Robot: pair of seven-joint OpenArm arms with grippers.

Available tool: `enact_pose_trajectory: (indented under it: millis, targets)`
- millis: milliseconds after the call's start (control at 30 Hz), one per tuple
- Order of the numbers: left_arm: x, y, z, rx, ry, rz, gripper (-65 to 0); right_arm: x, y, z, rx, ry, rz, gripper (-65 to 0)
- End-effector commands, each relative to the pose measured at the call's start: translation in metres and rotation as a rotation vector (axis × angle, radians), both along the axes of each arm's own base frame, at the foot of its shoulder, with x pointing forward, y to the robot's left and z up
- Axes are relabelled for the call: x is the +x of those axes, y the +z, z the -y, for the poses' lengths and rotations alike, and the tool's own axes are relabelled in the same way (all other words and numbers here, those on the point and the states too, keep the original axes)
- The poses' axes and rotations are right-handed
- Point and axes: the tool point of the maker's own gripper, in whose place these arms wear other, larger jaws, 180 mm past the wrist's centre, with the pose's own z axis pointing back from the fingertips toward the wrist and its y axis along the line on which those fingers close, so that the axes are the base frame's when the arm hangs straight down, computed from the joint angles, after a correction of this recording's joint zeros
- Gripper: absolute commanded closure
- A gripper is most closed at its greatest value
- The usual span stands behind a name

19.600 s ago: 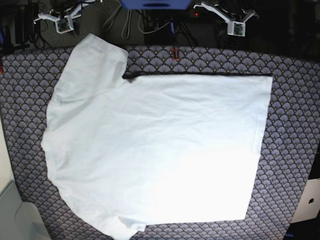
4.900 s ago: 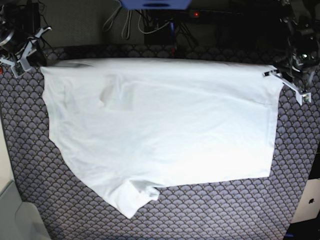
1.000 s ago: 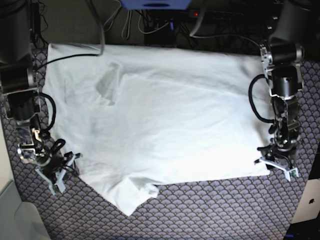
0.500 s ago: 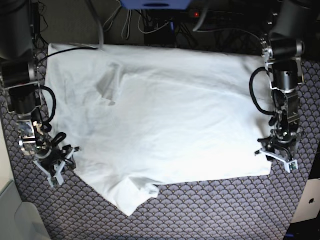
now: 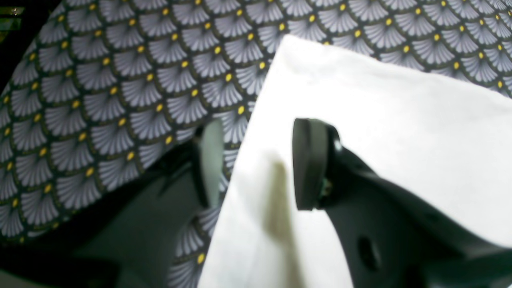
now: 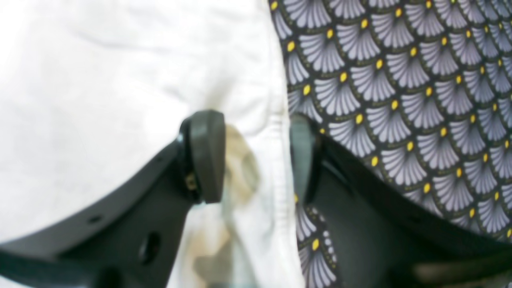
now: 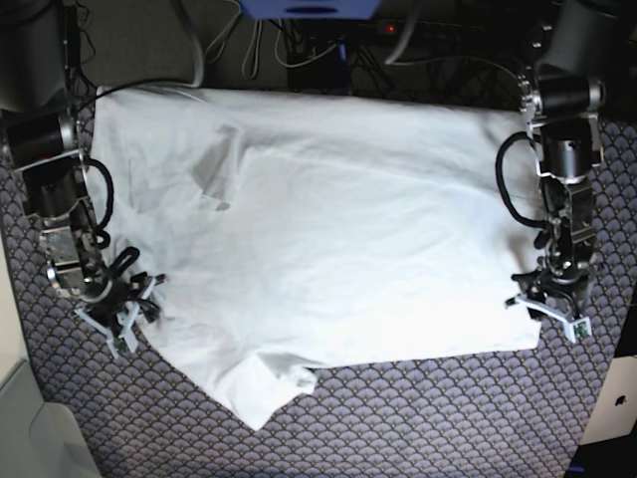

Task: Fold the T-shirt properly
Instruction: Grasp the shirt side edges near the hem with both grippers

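T-shirt (image 7: 328, 239) lies spread flat on the bench (image 7: 418, 428), which is covered with a fan-patterned cloth; the far part is already folded over, and one sleeve sticks out at the near edge. Left hand (image 5: 256, 164) is low at the shirt's near hem corner, its jaws partly open and straddling the edge of the cloth: one finger over the white fabric, the other over the patterned cover. Nothing is pinched yet. Right hand (image 6: 256, 156) is at the opposite near edge, also partly open, with the stitched hem running up between its two fingers and not clamped. Step in hand, as I judge it: taking hold of both near edges for the next fold. Next move calls for both hands to close on the cloth, catching all layers, then lift together and carry the edge across evenly.
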Motion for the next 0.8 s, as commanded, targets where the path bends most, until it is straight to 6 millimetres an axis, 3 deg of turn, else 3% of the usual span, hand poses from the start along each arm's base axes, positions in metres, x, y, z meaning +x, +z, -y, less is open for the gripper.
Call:
enact_pose_trajectory:
  millis: [0, 133, 300, 567, 767]
  targets:
    - [0.015, 0.027, -0.009, 0.029, 0.003, 0.067, -27.5, 0.012, 0.015, -0.003, 0.002, 0.008, 0.038, -27.3]
    - [0.016, 0.029, -0.009, 0.029, 0.003, 0.071, -27.8, 0.013, 0.014, -0.007, 0.006, 0.013, 0.038, -22.3]
    - [0.020, 0.039, -0.018, 0.041, 0.011, 0.085, -28.0, 0.014, 0.016, -0.007, 0.008, 0.012, 0.042, -0.7]
    - [0.032, 0.057, -0.022, 0.044, 0.018, 0.122, -28.1, 0.020, 0.025, -0.007, 0.011, 0.012, 0.063, 0.0]
    - [0.034, 0.061, -0.023, 0.046, 0.021, 0.134, -28.1, 0.027, 0.037, 0.004, 0.017, -0.017, 0.090, 0.0]
